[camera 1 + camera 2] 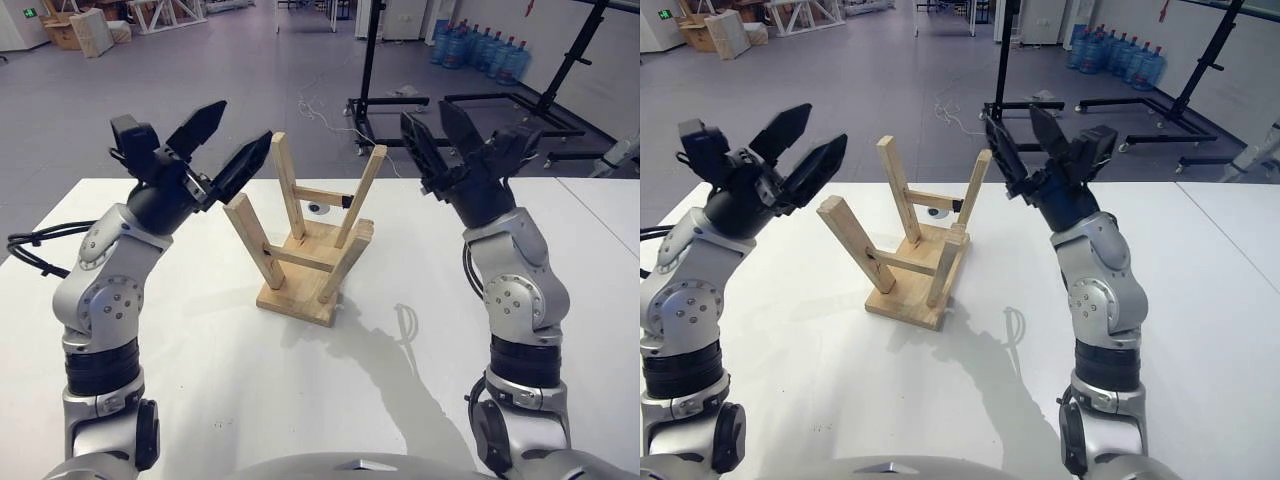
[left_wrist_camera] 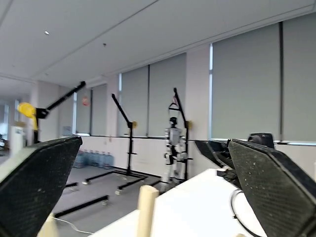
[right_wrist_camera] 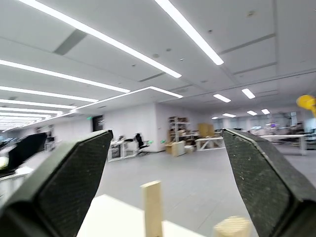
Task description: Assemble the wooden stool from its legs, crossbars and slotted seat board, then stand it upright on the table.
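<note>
Out past the white surface (image 1: 200,400), across grey hall floor (image 1: 150,100): black wheeled frames (image 1: 470,100), blue water bottles (image 1: 480,50), wooden crates (image 1: 90,30). Near the middle of the surface, stool (image 1: 300,265) upside down, seat board (image 1: 300,297) flat underneath, legs (image 1: 288,185) splayed upward and tied by crossbars (image 1: 320,197), seemingly assembled and only needing to be turned upright. Flanking it, raised and clear of the wood, left claw (image 1: 245,120) and right claw (image 1: 425,110), both spread wide and empty, probably poised for opposite legs.

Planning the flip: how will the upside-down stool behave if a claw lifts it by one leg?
Probably rigid: a wooden stool with crossbars bracing it. Flat on its seat board, it should slide rather than tip when pushed. Held by one leg, it would likely swing seat-down, and the joints might loosen.
</note>
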Controlling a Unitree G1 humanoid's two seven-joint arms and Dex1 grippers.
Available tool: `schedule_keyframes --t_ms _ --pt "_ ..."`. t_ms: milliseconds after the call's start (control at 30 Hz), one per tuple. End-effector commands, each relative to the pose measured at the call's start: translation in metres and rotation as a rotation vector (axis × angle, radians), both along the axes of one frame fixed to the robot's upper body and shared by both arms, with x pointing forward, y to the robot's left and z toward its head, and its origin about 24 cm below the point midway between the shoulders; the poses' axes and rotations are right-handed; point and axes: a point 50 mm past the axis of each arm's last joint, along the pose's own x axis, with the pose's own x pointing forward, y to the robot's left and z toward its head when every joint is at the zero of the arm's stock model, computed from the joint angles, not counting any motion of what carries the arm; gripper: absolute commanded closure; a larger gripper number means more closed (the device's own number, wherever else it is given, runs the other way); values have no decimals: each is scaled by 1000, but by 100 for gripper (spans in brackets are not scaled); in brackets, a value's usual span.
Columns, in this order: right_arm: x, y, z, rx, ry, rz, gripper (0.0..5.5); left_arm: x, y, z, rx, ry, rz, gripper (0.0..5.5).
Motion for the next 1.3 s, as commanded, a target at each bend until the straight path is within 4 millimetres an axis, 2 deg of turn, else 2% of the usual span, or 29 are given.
schedule_keyframes --t_ms 33,167,233,333,467,567,667,767,867,933,1000,1100,1200,1300 --pt "-6 23 -25 -131 81 122 142 6 -15 -36 48 175 -53 10" --pt "-13 28 -51 -249 158 162 142 12 -20 -65 83 337 -78 10" --pt "-15 27 -51 -254 153 168 142 13 -21 -73 100 377 -79 10" --pt "-13 24 -45 -234 131 155 142 11 -22 -72 101 372 -79 10" --pt "-9 20 -34 -161 95 119 142 11 -20 -50 57 269 -57 10" --pt "-6 16 -28 -72 98 92 142 15 -16 -25 1 163 -35 10" --pt "2 2 -25 15 120 16 142 19 -10 2 -25 57 -7 10" --pt "14 -10 -32 42 172 -92 142 17 -5 17 -29 -11 19 10" --pt "26 -15 -51 -7 238 -169 142 9 2 21 -27 -24 51 10" --pt "29 -7 -65 -102 246 -137 142 -3 13 17 -24 -21 103 10" --pt "19 1 -76 -229 211 -109 142 -8 24 11 -27 8 127 10" --pt "4 15 -87 -350 154 -46 142 -18 44 -18 55 137 184 10" --pt "-5 23 -87 -354 131 -3 142 -30 48 -46 120 229 194 10" --pt "-17 30 -88 -391 106 73 142 -34 57 -93 157 419 283 10"
